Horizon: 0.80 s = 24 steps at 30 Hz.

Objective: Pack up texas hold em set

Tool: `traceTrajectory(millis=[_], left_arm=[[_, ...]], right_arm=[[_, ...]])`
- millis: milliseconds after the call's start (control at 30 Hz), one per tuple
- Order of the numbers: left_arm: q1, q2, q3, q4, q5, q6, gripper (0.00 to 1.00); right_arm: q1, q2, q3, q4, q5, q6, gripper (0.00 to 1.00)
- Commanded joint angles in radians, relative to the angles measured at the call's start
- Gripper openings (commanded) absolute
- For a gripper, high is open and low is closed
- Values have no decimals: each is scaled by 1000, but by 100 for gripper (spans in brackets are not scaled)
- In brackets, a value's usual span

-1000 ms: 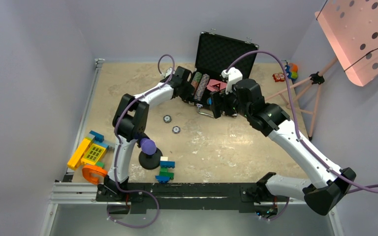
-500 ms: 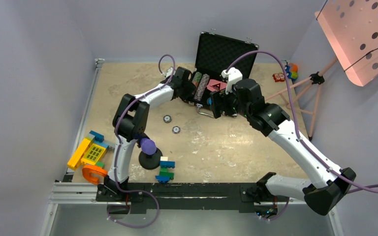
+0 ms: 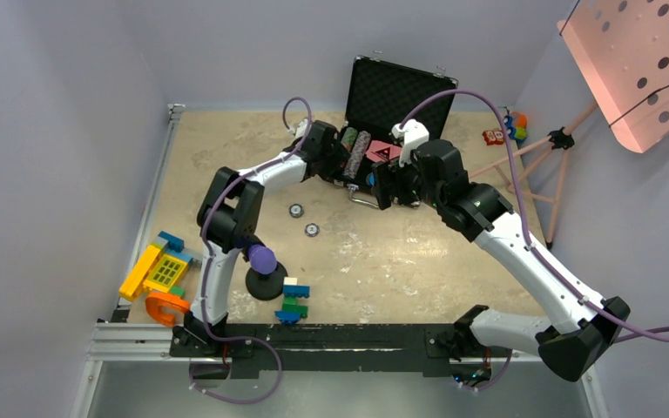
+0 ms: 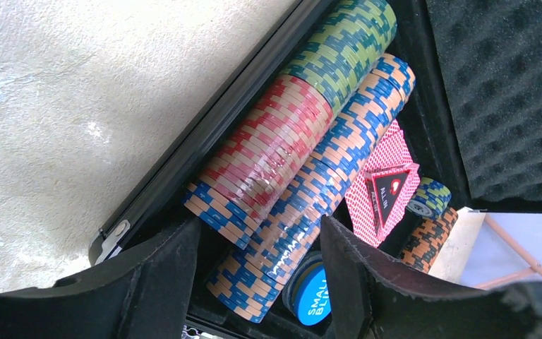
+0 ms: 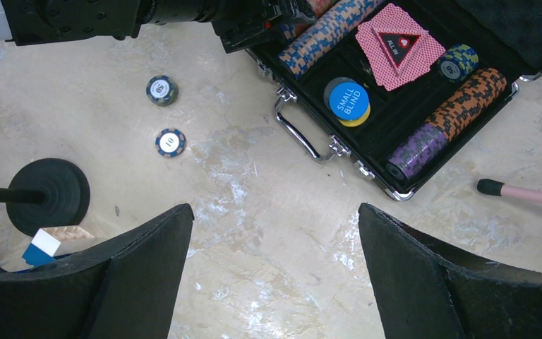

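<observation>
My left gripper (image 4: 257,282) hangs over the left end of the open black case (image 3: 398,87). The case lies at the far side of the table (image 5: 268,226) and its foam-lined lid stands up. The left fingers are moderately apart and I see no grip on anything. Between them lie the near ends of two chip rows in the tray: a red and green row (image 4: 282,134) beside the case wall, and a blue and orange row (image 4: 332,169) just beside it. A blue "small blind" button (image 4: 312,300) lies next to that row.

My right gripper (image 5: 275,282) is above the bare table in front of the case. Its fingers are spread wide and there is nothing between them.

Also in the case are the pink cards (image 5: 423,53), with a black triangular "all in" piece (image 5: 399,41) on top, and an orange and purple chip row (image 5: 459,106) along the right side. Two loose chips (image 5: 161,90) (image 5: 170,142) lie on the table, left of the handle and apart from the case. A black round base (image 5: 48,194) stands nearer to me.
</observation>
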Motion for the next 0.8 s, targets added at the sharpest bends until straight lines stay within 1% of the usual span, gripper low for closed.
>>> traceTrajectory(millis=[0,167,367,633,767], left_arm=[[4,-79,-38,90,-18,49,68],[5,-130,-100,113,-20,56,69],[6,-188,-138,119,-35,97,69],[9,-185,-153,127,-11,93,69],[10,-219,-170,142,-22,129,69]], right_arm=[[-2,2,0,31,14,-7,90],[-2,1,0,29,20,-7,90],[-2,2,1,27,23,-7,90],[-2,8,0,23,26,-8,90],[-2,12,2,22,29,-10,90]])
